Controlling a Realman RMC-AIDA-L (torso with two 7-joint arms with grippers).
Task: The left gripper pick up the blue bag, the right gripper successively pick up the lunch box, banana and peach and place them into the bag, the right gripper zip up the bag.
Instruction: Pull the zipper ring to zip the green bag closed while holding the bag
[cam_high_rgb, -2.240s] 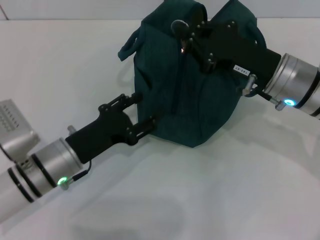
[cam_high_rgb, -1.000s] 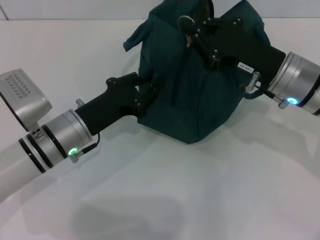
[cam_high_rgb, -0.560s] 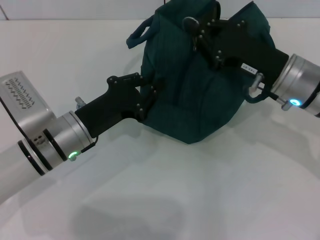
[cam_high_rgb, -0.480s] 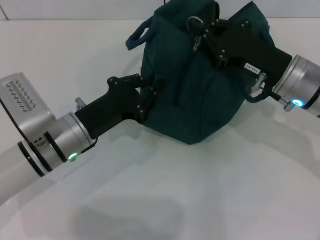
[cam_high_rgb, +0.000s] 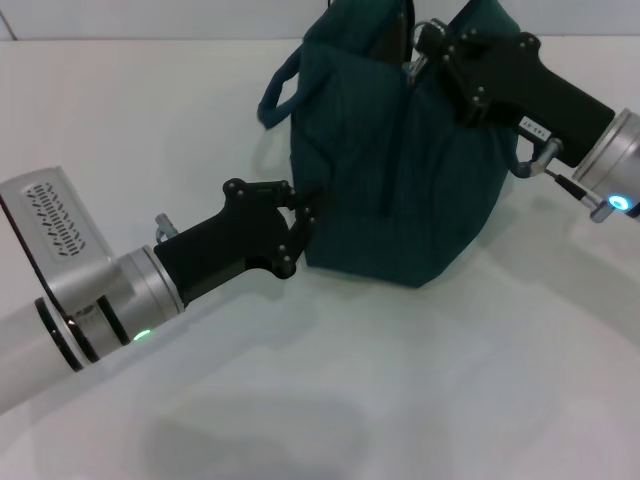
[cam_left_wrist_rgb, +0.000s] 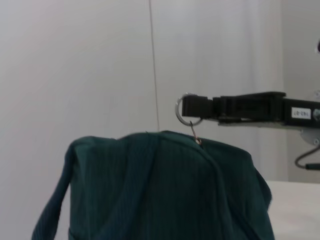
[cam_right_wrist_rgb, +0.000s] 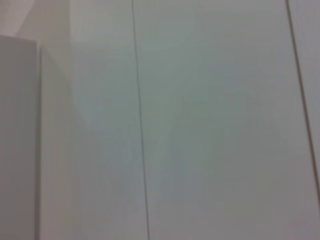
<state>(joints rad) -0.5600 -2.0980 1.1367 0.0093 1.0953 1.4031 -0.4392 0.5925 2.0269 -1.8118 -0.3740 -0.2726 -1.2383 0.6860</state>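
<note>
Gripping the ring pull (cam_left_wrist_rgb: 186, 111) — right gripper (cam_high_rgb: 428, 45) atop the blue bag (cam_high_rgb: 400, 190).

— Where does the blue bag (cam_high_rgb: 400, 170) sit?
— On the table (cam_high_rgb: 330, 400), toward the far side, a little right of the middle.
— And the arms?
— The left gripper (cam_high_rgb: 305, 215) comes in from the near left and touches the bag's lower left side. The right gripper (cam_high_rgb: 425, 45) reaches in from the right, up at the bag's top.
— What is at the top?
— The left wrist view shows the zipper's ring pull (cam_left_wrist_rgb: 186, 111) just above the bag's top edge, at the tip of the right gripper (cam_left_wrist_rgb: 192, 106).
— Anything else?
— One loop handle (cam_high_rgb: 278, 95) hangs off the bag's left side; a wall (cam_right_wrist_rgb: 200, 120) stands behind.
</note>
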